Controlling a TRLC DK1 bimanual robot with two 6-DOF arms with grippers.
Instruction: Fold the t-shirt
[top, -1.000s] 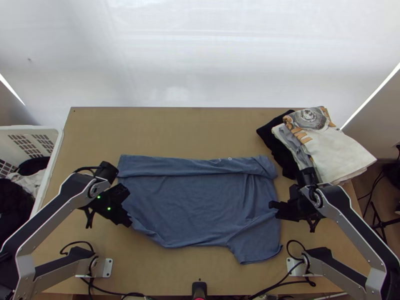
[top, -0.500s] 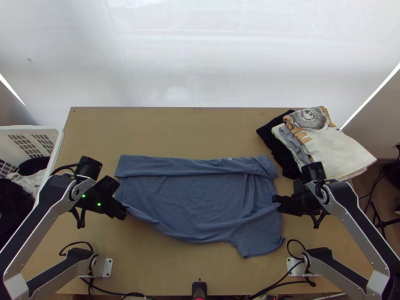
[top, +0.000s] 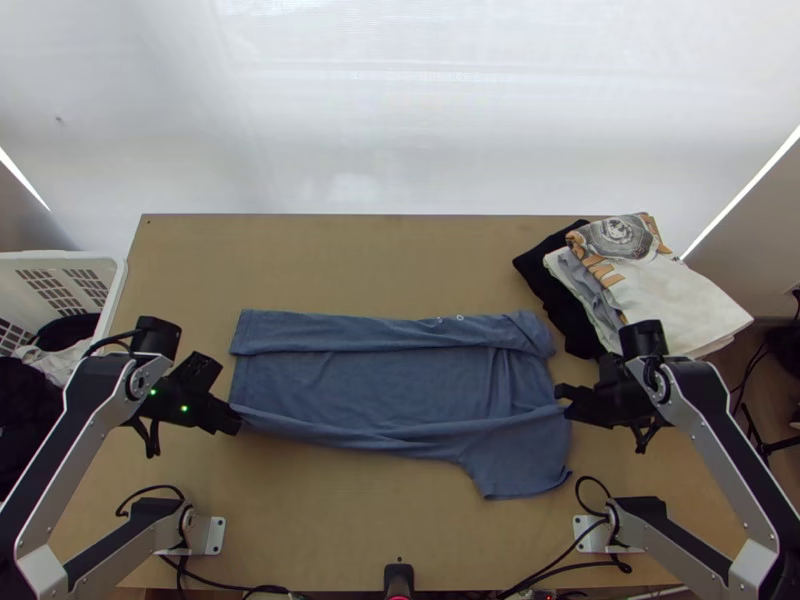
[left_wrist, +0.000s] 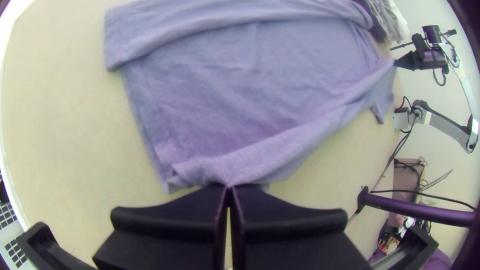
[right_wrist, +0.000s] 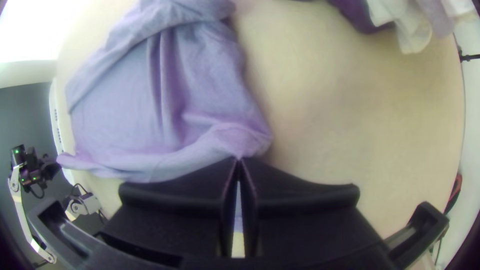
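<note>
tee (top: 390, 380), gripped bits hidden in L tool (top: 236, 418), R tool (top: 562, 393), basket (top: 115, 292) cut off

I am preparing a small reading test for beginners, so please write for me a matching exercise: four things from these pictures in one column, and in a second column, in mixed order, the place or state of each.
1. Blue t-shirt
2. Left gripper
3. Right gripper
4. Folded clothes

A. Shut on the cloth at the end nearer the pile
B. Piled at the far right corner of the table
C. Lying with a band folded over along its far side
D. Shut on the cloth at the end farther from the pile

Right pairs: 1-C, 2-D, 3-A, 4-B
</note>
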